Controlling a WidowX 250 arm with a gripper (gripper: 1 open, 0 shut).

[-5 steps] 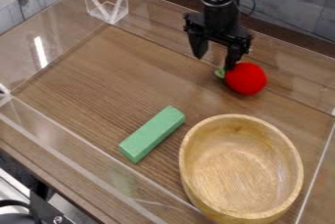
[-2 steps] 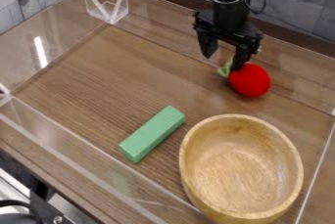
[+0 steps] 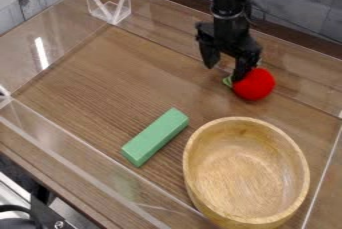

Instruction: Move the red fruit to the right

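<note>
Tool [image 3: 227, 61], black, fingers spread, holding nothing, low over wooden table [image 3: 107, 83], just left of small round red toy fruit [image 3: 254, 83]. Fruit sits on table, right side, beyond round wooden bowl [image 3: 246, 168]. Green rectangular block [image 3: 155, 136] well apart. Step in hand, likely: approach to fruit. Next: shift over fruit, close, carry right.
</note>
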